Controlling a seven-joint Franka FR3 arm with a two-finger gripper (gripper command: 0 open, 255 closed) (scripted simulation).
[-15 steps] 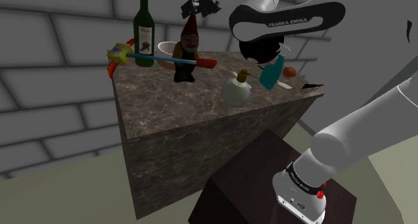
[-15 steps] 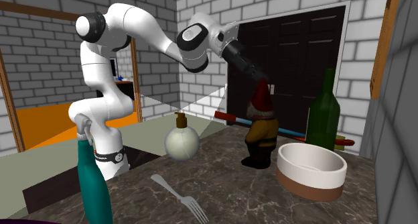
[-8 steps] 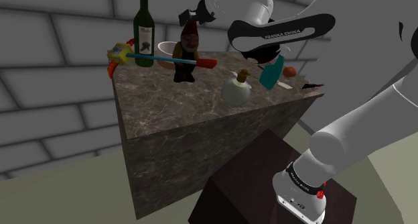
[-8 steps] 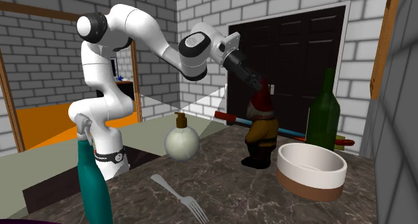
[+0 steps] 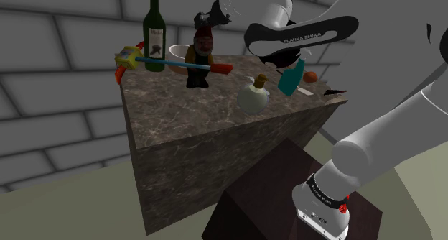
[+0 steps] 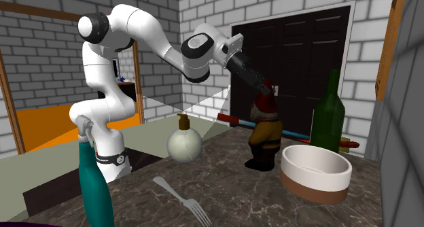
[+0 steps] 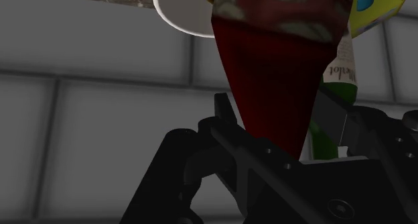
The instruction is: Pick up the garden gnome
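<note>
The garden gnome (image 5: 200, 59), with a red pointed hat, white beard and yellow-brown coat, stands upright on the dark marble counter (image 5: 208, 127) near its far edge. From across the counter the gnome (image 6: 266, 134) appears beside a bowl. My black gripper (image 5: 204, 23) comes down at a slant onto the hat's tip (image 6: 264, 88). In the wrist view the red cone of the gnome (image 7: 268, 68) runs between the two fingers, and the gripper (image 7: 280, 114) is shut on it. The gnome's feet rest on the counter.
A green wine bottle (image 5: 153, 26) and a white-and-brown bowl (image 6: 316, 171) flank the gnome. A long toy stick with a yellow head (image 5: 133, 57) lies behind it. A round flask (image 5: 253, 96), a teal bottle (image 5: 291, 79) and a fork (image 6: 182, 200) sit nearer the stand.
The gripper has come down from just above the hat onto its tip, and the fingers have closed from wide apart onto the red cone. The gnome has not moved.
</note>
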